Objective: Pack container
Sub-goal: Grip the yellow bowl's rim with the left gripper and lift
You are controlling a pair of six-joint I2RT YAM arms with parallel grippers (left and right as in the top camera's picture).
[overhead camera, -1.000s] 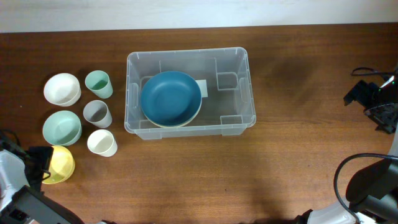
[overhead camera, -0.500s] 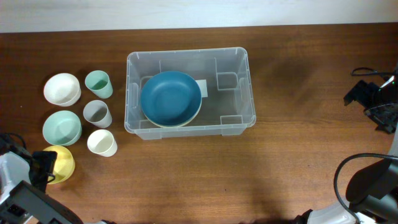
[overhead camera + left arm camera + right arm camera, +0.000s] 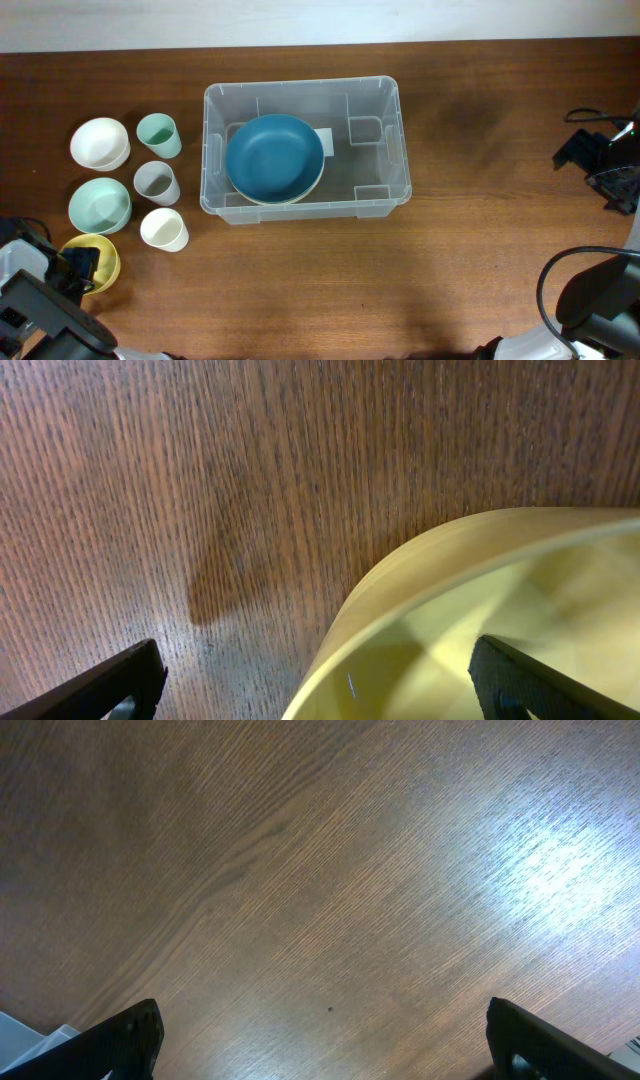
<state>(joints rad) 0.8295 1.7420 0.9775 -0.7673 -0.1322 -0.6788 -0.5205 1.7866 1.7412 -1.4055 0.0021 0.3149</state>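
The container sits at the centre of the worktop. It is a large rectangular bin of clear plastic with a rounded rim and moulded corner tabs. A dark blue bowl lies inside it toward 9 o'clock, leaving the 3 o'clock end bare.

At about 8 o'clock from the bin, the left gripper is spread wide across the wall of the yellow bowl, one finger outside and one inside. It has not clamped yet. The bowl looks like smooth, thin, matte plastic, round with a curved wall.

The right gripper is also released and hangs over bare wood at 3 o'clock, far from everything.

The main risk is the pinch itself. A single thin curved wall gives the jaws little to bite on, so the light bowl could skid on the grained wood, tip as the jaws meet, or swing and slip once it is lifted.

The white cup stands close by at 2 o'clock from the bowl, and a mint bowl sits just at 12. A skewed lift or a low carry toward the bin could knock either over.

The bin itself looks light. A bowl dragged over its rim might shove it.
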